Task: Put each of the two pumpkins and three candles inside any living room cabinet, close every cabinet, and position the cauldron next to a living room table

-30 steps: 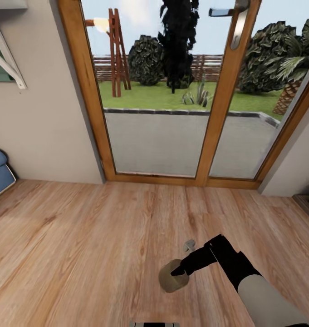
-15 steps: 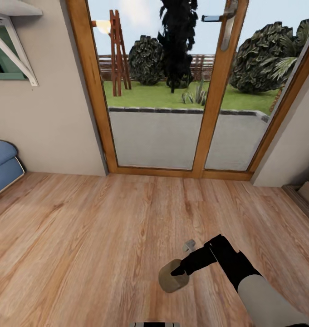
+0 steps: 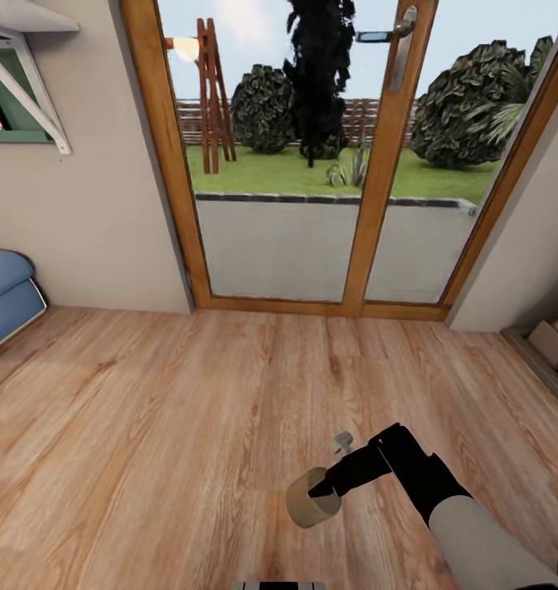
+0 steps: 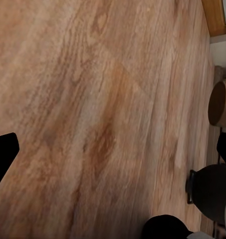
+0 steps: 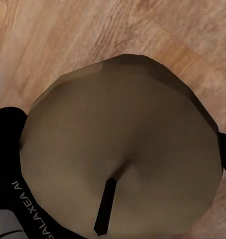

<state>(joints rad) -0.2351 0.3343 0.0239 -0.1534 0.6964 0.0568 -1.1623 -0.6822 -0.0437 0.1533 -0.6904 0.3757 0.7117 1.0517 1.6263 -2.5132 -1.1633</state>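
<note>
Right gripper (image 3: 318, 492) clamps candle (image 3: 313, 497); glass door (image 3: 311, 164) ahead.

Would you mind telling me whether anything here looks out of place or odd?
Nothing stands out. The right tool holds a beige candle above the bare wooden floor, facing the glass door.

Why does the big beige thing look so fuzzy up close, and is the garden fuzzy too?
Right wrist view: the candle sits very near the lens, so it looks soft and huge, its wick a dark streak. Head view: the garden behind the glass door is brightly lit and fairly sharp. Left wrist view: the floor grain looks smeared.
</note>
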